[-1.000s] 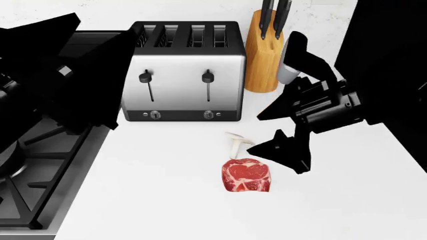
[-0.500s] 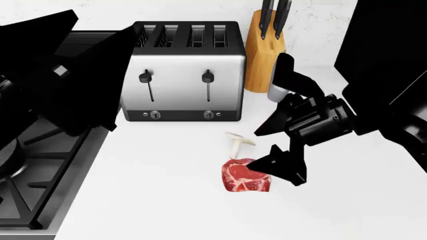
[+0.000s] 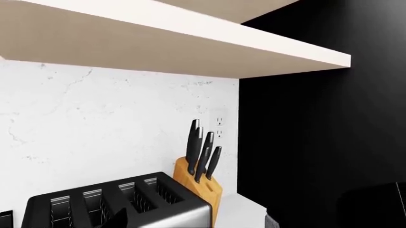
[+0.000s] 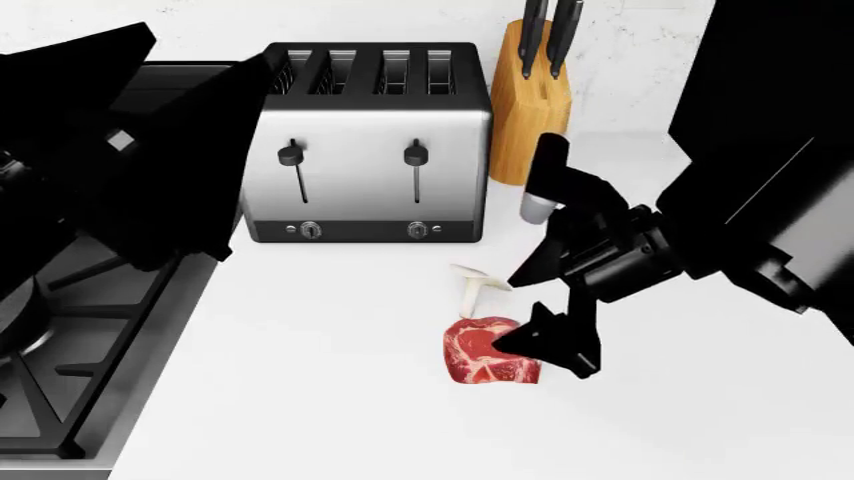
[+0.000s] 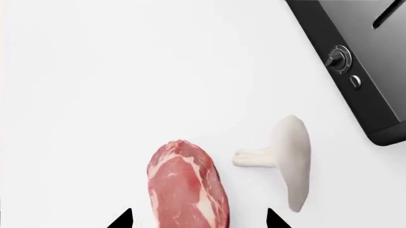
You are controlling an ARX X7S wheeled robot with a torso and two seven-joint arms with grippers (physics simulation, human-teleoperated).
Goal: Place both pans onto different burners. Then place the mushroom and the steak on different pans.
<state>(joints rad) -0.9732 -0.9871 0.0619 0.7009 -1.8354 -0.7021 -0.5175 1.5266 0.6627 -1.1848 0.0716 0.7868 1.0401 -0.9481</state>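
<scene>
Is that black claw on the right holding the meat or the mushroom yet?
No, nothing is held. The right gripper hangs open above the steak and the mushroom, its jaws apart; both lie on the white counter.

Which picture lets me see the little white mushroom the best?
The right wrist view: the small pale cream mushroom lies there large and whole, cap and stem, beside the red marbled steak. The head view shows it small, just past the right tool. The left wrist view misses it.
</scene>
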